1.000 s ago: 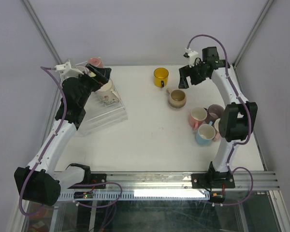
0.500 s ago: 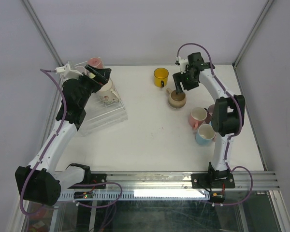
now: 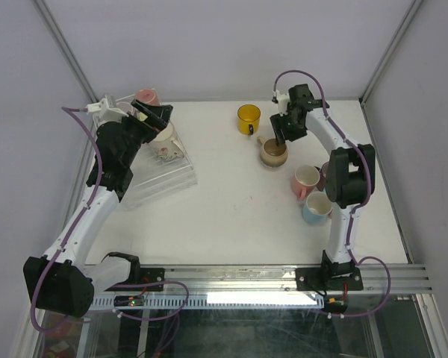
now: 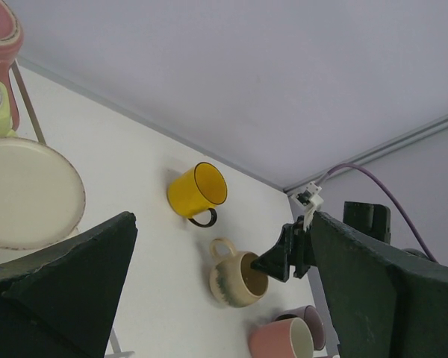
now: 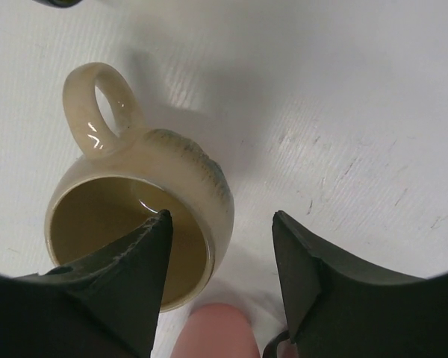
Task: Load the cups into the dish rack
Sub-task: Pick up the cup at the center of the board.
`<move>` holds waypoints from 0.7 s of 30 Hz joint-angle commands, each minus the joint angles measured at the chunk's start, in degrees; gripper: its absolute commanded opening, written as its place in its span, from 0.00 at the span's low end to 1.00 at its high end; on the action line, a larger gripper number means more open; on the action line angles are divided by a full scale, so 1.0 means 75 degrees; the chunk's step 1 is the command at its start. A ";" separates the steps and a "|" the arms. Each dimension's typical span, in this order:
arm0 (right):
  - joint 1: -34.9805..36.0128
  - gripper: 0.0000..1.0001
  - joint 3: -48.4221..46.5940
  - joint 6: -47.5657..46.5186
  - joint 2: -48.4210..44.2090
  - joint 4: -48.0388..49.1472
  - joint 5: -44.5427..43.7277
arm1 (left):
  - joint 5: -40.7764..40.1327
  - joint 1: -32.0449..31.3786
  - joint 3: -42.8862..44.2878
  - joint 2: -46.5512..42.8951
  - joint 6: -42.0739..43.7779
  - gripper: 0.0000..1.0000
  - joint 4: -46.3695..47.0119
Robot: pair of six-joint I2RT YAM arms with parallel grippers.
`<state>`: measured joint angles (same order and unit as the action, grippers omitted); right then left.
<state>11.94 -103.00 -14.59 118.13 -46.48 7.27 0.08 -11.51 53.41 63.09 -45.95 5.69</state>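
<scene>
The beige cup (image 3: pixel 273 153) stands upright on the white table, its handle pointing to the far left. My right gripper (image 3: pixel 278 138) is down over its rim. In the right wrist view one finger (image 5: pixel 127 261) is inside the beige cup (image 5: pixel 201 186) and the other finger (image 5: pixel 313 276) is outside, a gap still showing beside the wall. My left gripper (image 3: pixel 155 118) hangs open over the clear dish rack (image 3: pixel 160 179), which holds a cream cup (image 3: pixel 163 134) and a pink cup (image 3: pixel 146 97). Nothing lies between its fingers (image 4: pixel 75 283).
A yellow cup (image 3: pixel 248 118) stands upright behind the beige one. A pink cup (image 3: pixel 306 180), a mauve cup (image 3: pixel 330 173) and a light blue cup (image 3: pixel 317 207) cluster at the right, close to the right arm. Grey walls enclose the table.
My right gripper swung in from the back right and came down onto the beige cup's rim, its jaws narrowing. The left arm has not moved.
</scene>
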 commanded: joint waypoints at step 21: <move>0.0066 0.44 0.0530 -0.0094 -0.0035 0.0425 -0.0137 | 0.0299 0.0085 -0.0208 -0.0030 -0.0491 0.99 0.0712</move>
<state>12.05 -99.04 -14.92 119.09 -45.63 6.66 0.82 -11.51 52.12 63.11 -48.88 7.35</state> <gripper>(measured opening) 0.458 0.990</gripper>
